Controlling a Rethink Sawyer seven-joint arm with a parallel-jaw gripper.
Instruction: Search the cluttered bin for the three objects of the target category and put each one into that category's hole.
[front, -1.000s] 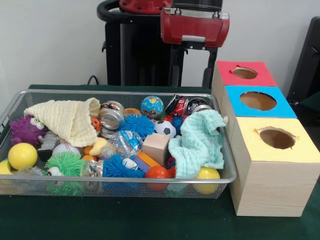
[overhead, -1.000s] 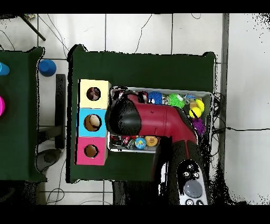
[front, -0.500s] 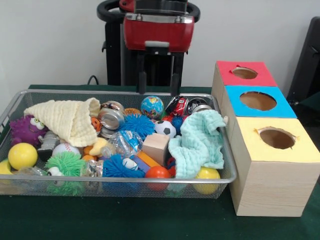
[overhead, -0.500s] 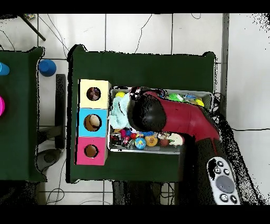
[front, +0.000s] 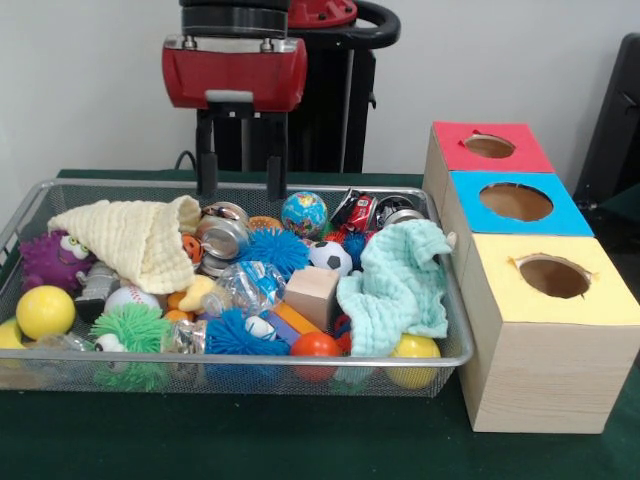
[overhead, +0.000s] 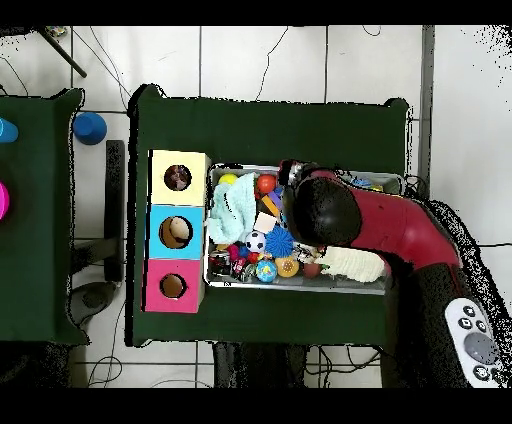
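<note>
Midway: gripper (front: 241, 188) hovers over the bin (front: 452, 330), fingers apart and empty.
Overhead, each hole seems to hold something; which category remains cannot be told.

I have the arm (overhead: 400, 225) reaching in from above, red wrist block tilted, with the gripper (front: 241, 187) pointing down at a slant. Its two dark fingers (front: 207, 160) hang parallel with a clear gap between them, holding nothing.
</note>
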